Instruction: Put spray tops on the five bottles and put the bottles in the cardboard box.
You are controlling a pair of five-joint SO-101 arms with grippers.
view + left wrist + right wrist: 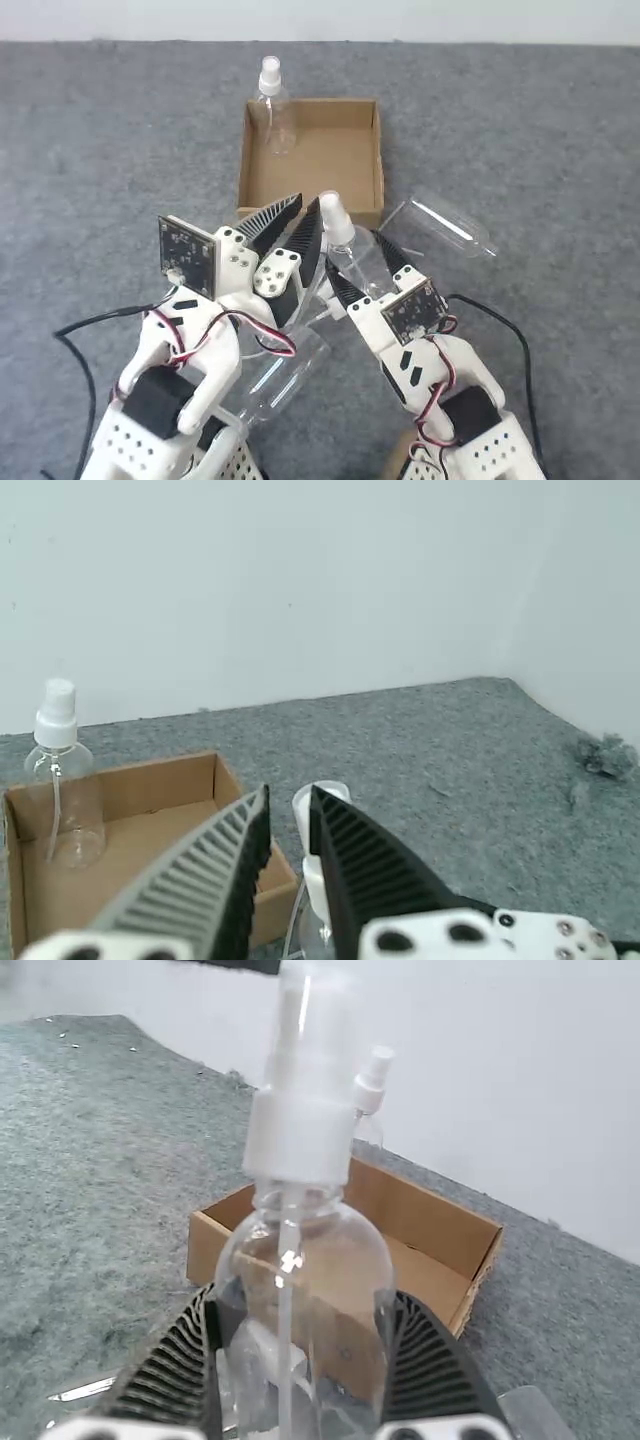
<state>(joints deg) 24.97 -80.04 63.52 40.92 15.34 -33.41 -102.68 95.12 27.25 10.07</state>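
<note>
The right gripper (pixel 302 1320) has its black ribbed fingers (pixel 175 1360) pressed against both sides of an upright clear bottle (pixel 300 1260) with a white spray top (pixel 300 1120). Behind it, an open cardboard box (pixel 440 1230) sits on the grey counter (pixel 90 1160). A second bottle (pixel 372 1090) stands at the box's far edge.

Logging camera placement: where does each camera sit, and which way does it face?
High view: fixed overhead behind the arms, looking down on the grey felt table and brown cardboard box; left arm and right arm show.
Left wrist view: on the left arm, facing the box and white wall; left gripper in front.
Right wrist view: on the right arm, facing the box; right gripper clamps a clear plastic spray-topped bottle.
Shared: all show the box and a second topped bottle standing in it.
</note>
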